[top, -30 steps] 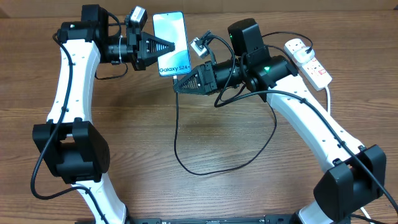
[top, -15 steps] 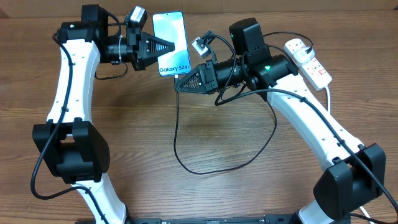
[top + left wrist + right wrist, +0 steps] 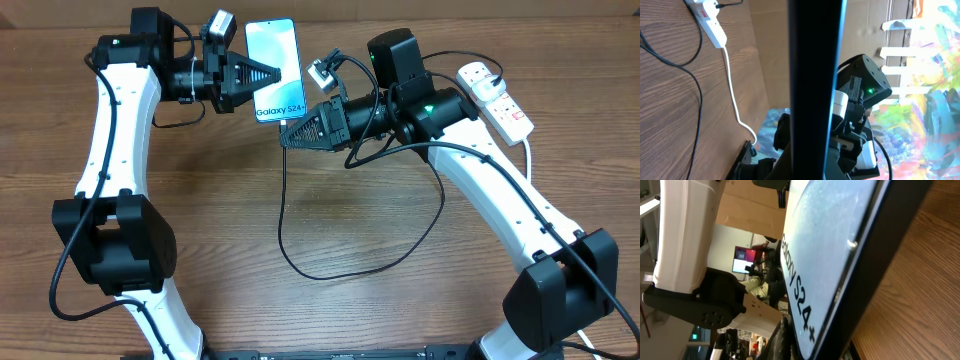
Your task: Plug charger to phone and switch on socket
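At the left of the tabletop [image 3: 230, 220], the left tool [image 3: 268, 74] is closed on the phone [image 3: 274, 50] at one long edge, and the phone is held screen upward. It is judged stiff, smooth and breakable at the glass, so it is best gripped near the edge. Just to the right, the right tool [image 3: 287, 136] appears clamped on the charger [image 3: 282, 215] near its tip, at the phone's lower end. The thin, limp cable is best taken close behind the connector. The port is hidden in every view, so seating cannot be told. At far right the socket [image 3: 497, 97] lies flat, and its switch positions are too small to be read.
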### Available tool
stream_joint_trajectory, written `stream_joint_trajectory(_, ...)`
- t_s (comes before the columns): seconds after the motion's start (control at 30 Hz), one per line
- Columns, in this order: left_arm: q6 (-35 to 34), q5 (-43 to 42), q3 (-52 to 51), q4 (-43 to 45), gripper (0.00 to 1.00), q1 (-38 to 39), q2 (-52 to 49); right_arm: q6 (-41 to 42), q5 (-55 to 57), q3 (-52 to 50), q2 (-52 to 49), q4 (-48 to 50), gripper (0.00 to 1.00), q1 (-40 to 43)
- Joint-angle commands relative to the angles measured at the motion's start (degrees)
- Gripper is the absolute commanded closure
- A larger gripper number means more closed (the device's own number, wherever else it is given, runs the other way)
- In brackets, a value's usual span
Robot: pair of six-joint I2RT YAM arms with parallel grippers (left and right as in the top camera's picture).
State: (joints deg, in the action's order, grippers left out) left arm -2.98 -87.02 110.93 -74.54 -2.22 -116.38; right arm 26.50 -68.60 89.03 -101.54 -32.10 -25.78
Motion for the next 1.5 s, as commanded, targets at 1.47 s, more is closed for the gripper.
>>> stream_joint_trajectory(1.47,0.35,-3.63,0.50,0.68,0.96,0.39,0.35,0.76,-8.15,0.59,-2.27,1.49,0.96,1.09)
